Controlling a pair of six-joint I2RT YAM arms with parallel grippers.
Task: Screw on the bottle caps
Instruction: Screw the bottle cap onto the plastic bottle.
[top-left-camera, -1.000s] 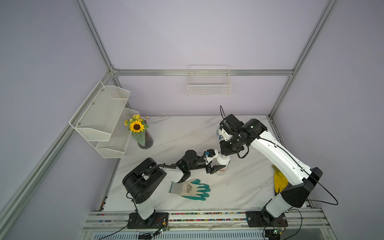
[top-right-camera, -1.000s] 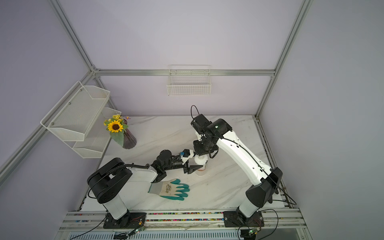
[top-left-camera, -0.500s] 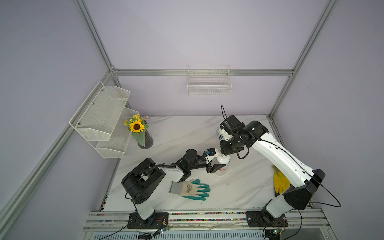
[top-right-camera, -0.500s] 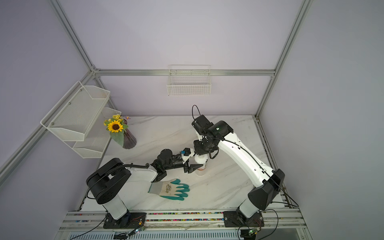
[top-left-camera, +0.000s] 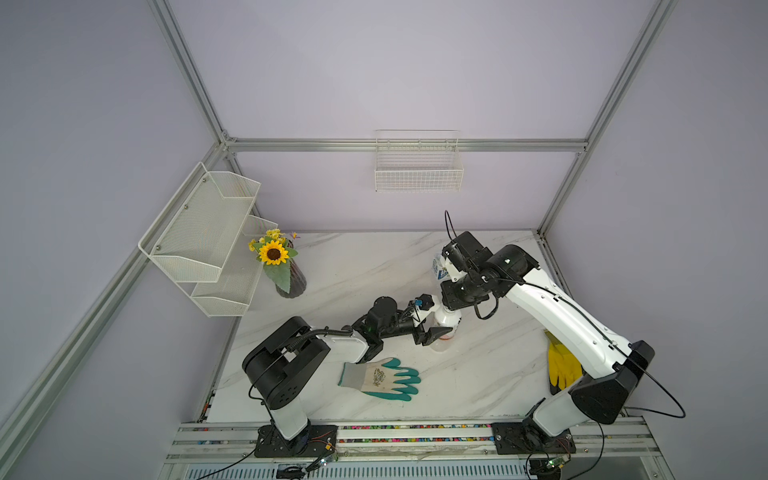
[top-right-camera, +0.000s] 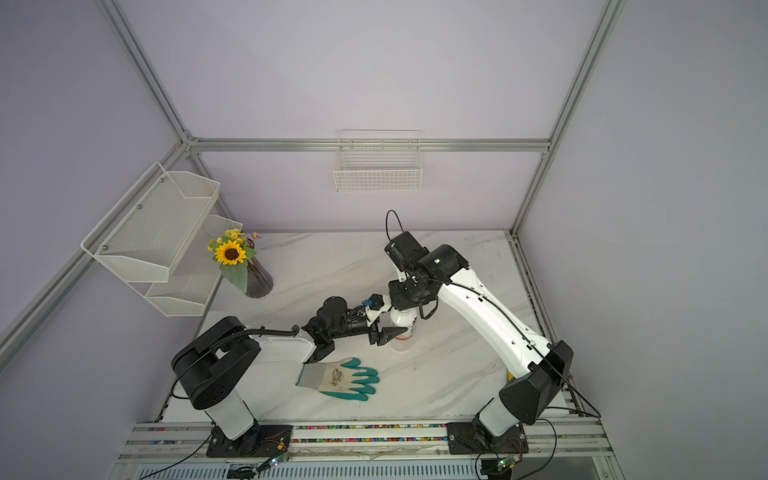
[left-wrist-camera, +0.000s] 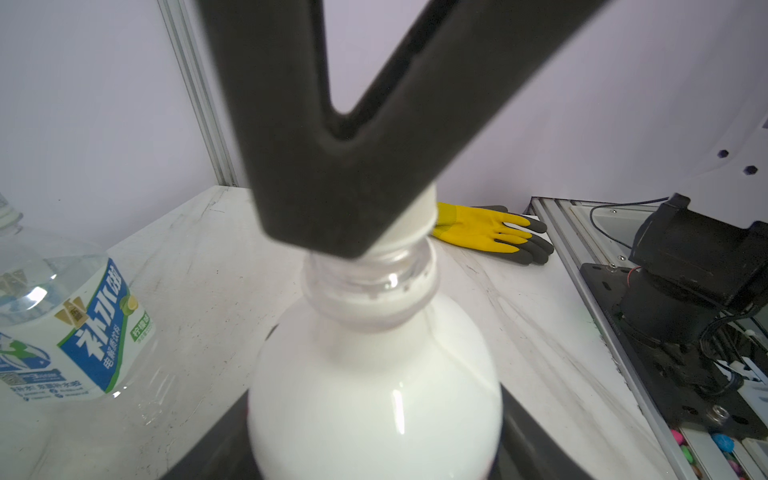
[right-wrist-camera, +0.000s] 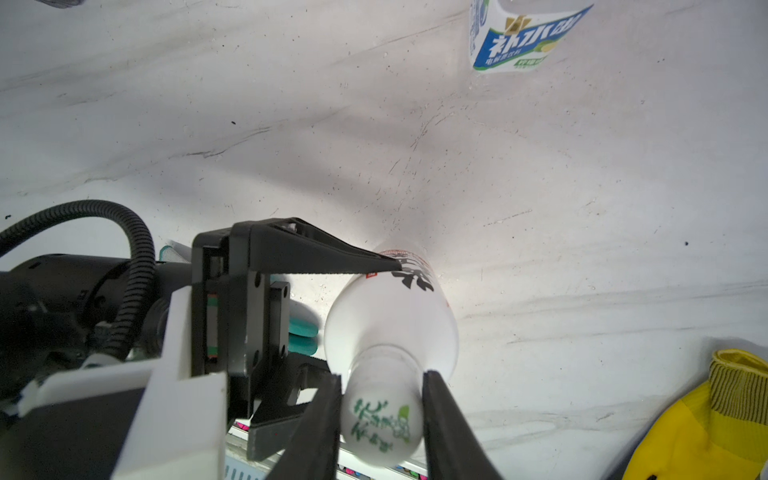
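"Cap (right-wrist-camera: 381, 424) where?"
"Pinched tight in the right gripper (right-wrist-camera: 382, 376), on top of the white bottle (right-wrist-camera: 390, 316). Left gripper (right-wrist-camera: 357, 316) squeezes the bottle's middle."
"Slippery?"
"Probably smooth and light; grab the cap's sides."

Near bottle (top-left-camera: 447, 321) stands on table (top-left-camera: 478, 374); far bottle (left-wrist-camera: 83, 332) behind it.

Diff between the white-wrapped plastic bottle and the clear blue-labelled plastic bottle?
Look: white-wrapped plastic bottle opaque; clear blue-labelled plastic bottle see-through.
Grip: white-wrapped bottle is clamped by the left gripper, right gripper shut on its round white cap; clear bottle stands untouched.
Both upright on the marble table.
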